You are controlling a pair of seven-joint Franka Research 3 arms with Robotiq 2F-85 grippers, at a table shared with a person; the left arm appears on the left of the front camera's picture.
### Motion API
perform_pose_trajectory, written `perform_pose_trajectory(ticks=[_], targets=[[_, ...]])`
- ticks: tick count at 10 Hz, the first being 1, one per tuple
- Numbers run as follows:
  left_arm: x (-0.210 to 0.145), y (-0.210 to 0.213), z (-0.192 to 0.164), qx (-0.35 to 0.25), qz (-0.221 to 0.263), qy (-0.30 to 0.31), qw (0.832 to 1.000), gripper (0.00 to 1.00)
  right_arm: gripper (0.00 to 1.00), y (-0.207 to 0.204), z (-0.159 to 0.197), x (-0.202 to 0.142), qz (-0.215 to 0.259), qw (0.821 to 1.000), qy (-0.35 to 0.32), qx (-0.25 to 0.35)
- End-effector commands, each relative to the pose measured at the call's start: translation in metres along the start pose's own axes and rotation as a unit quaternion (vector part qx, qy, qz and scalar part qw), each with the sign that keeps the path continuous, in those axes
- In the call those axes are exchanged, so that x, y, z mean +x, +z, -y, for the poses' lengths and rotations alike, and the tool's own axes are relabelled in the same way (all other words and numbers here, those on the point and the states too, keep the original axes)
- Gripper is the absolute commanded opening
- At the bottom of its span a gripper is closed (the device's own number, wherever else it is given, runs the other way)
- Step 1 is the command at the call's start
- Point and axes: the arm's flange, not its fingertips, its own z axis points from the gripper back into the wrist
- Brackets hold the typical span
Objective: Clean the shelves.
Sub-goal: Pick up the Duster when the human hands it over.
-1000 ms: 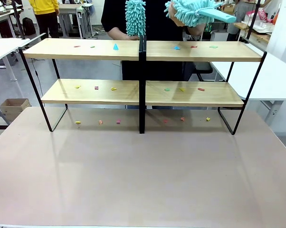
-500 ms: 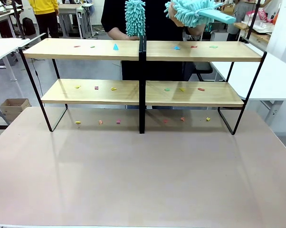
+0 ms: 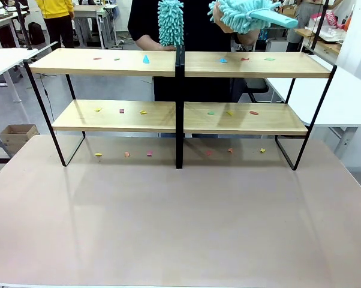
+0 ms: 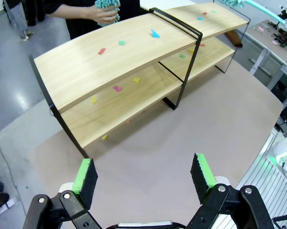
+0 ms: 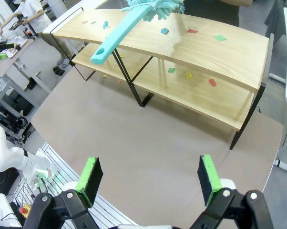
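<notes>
The left gripper [image 4: 143, 172] has its jaws released and wide apart, with nothing between the green pads [image 4: 84, 173]. It hangs above the beige tabletop [image 4: 148, 143], well apart from the shelves [image 4: 86, 62]. The right gripper [image 5: 149, 177] is also spread and empty, over the same tabletop at the other end of the rack. I think both are held back and open like this because they have no tool yet and are ready to receive one.

The shelves [image 3: 162, 118] stand across the far half of the tabletop [image 3: 180, 222], two long wooden boards on a thin black frame with a post in the middle. Small coloured scraps [image 3: 146, 59] lie on both boards, and some more lie on the tabletop under the rack. They seem to be the dirt that must be swept away.

Behind the rack a person holds two fluffy turquoise dusters above the top board. The upright duster [image 3: 170, 21] is over the central post, in a hand [image 4: 98, 14]. The tilted duster [image 3: 246, 15] has its handle pointing toward the robot's right, perhaps so that the right arm can take it. No cleaning looks done so far
</notes>
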Motion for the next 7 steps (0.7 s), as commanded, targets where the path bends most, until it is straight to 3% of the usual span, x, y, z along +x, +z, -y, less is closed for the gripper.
perform_pose_trajectory(ticks=[1, 3, 4, 5, 6, 7], targets=[[0.0, 0.0, 0.0, -0.001, 0.0, 0.001, 1.0, 1.0, 1.0, 0.0, 0.004, 0.031, 0.02, 0.995, -0.095, 0.019], [0.0, 0.0, 0.0, -0.001, 0.0, 0.001, 1.0, 1.0, 1.0, -0.07, 0.012, 0.075, 0.018, 0.938, -0.344, 0.042], [0.0, 0.0, 0.0, -0.001, 0.0, 0.001, 1.0, 1.0, 1.0, -0.106, 0.022, 0.072, 0.011, 0.91, -0.405, 0.083], [0.0, 0.0, 0.0, -0.001, 0.0, 0.001, 1.0, 1.0, 1.0, -0.108, 0.016, 0.053, -0.019, 0.948, -0.317, -0.019], [0.0, 0.0, 0.0, -0.001, 0.0, 0.001, 1.0, 1.0, 1.0, -0.075, 0.02, 0.052, -0.018, 0.961, -0.27, 0.064], [0.0, 0.0, 0.0, -0.001, 0.0, 0.001, 1.0, 1.0, 1.0, -0.11, 0.03, 0.054, -0.027, 0.95, -0.309, 0.044]])
